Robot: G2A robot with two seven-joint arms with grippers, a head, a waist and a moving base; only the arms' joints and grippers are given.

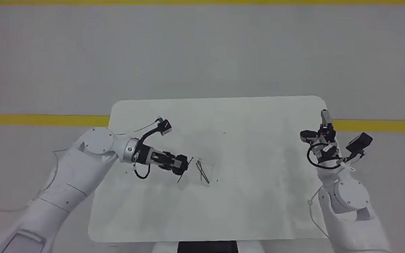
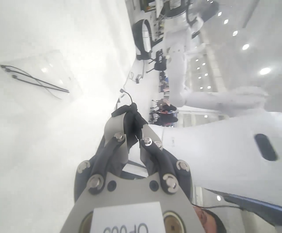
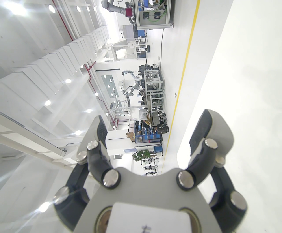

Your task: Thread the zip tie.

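My left gripper hovers over the left-middle of the white table, shut on a black zip tie. A thin tail of that tie hangs out past the fingertips. A few more loose black zip ties lie just to the right of the gripper, on a clear plastic bag. My right gripper is held up at the table's right edge, far from the ties, open with nothing between its fingers.
The table's surface between the two arms is white. The floor beyond carries a yellow line behind the table.
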